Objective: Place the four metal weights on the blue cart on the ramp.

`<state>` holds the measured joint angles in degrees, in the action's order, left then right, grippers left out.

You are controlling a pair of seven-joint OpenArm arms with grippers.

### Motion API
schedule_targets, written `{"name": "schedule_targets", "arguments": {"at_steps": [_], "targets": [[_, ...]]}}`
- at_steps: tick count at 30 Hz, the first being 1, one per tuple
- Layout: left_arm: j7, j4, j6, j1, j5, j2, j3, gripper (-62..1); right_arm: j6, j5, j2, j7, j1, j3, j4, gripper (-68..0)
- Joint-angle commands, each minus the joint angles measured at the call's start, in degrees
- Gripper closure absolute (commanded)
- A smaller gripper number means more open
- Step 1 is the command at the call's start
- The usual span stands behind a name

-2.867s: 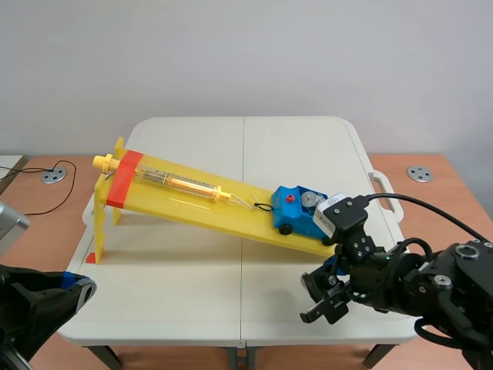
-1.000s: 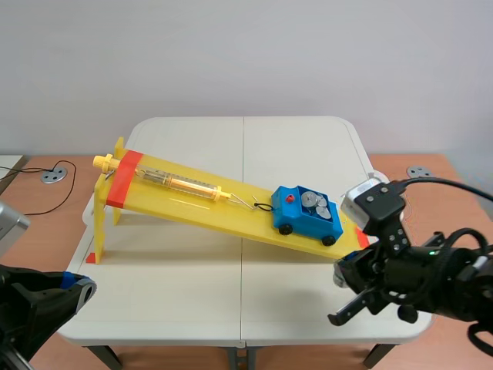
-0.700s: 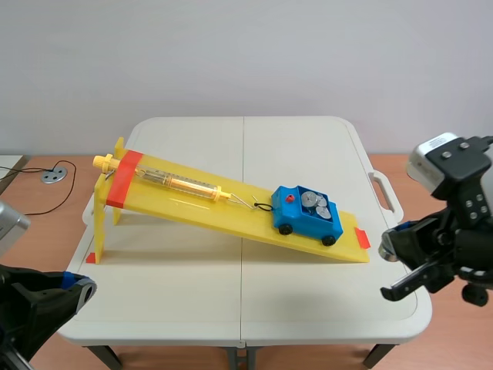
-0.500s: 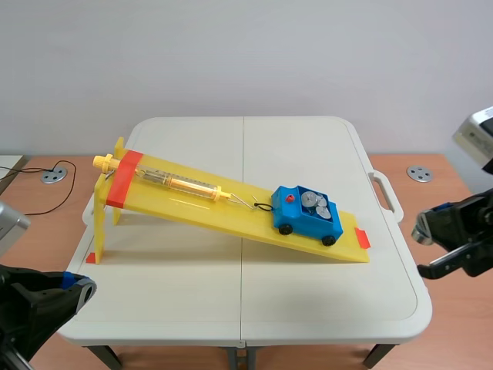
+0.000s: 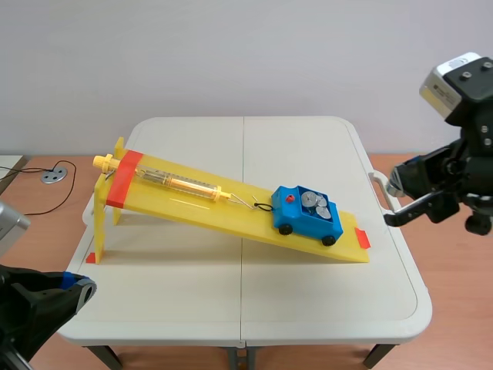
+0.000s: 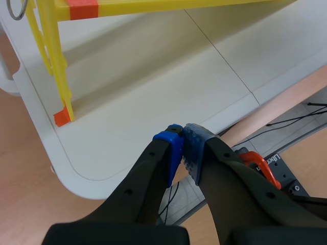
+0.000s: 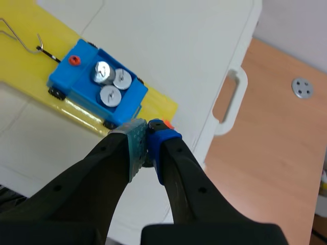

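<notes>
The blue cart (image 5: 306, 215) sits low on the yellow ramp (image 5: 200, 202), hooked to a wire from the spring scale. Three round metal weights (image 5: 314, 203) show in its tray; from above, the weights (image 7: 110, 81) lie close together in the cart (image 7: 97, 87). My right gripper (image 5: 391, 204) hangs raised off the table's right edge, well clear of the cart. Its fingers (image 7: 148, 130) are shut on nothing, to the right of the ramp's low end. My left gripper (image 6: 182, 140) is shut and empty, low at the table's front left corner (image 5: 81, 289).
The ramp's upper end stands on thin yellow legs (image 6: 51, 56) at the left. The white folding table has a carry handle (image 7: 227, 102) on its right side. A cable and a round metal fitting lie on the wooden desktop at the left.
My right arm pulled back from the table's front right, swung out past the right edge and rose. The cart and its weights stayed put. The left arm has not moved.
</notes>
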<state>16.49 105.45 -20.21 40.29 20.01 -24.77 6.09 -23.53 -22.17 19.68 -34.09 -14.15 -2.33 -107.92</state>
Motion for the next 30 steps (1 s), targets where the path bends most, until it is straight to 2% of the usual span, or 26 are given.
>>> {"name": "schedule_targets", "arguments": {"at_steps": [1, 9, 18, 30], "targets": [[-4.5, 4.2, -1.0, -0.7, 3.8, 0.3, 0.9, -2.8, 1.6, 0.0, 1.3, 9.0, 6.5, 1.2, 0.1, -0.7], [-4.4, 4.2, -1.0, -0.7, 3.8, 0.3, 0.9, -2.8, 1.7, 2.7, -2.9, 9.7, 13.2, 5.4, 6.9, -0.7], [-4.4, 4.2, -1.0, -0.7, 3.8, 0.3, 0.9, -2.8, 2.6, 4.7, -5.1, 10.5, 19.0, 9.8, 14.1, -0.7], [-4.4, 4.2, -1.0, -0.7, 3.8, 0.3, 0.9, -2.8, 2.6, 6.8, -8.0, 12.1, 23.9, 13.3, 19.9, -0.7]]}}
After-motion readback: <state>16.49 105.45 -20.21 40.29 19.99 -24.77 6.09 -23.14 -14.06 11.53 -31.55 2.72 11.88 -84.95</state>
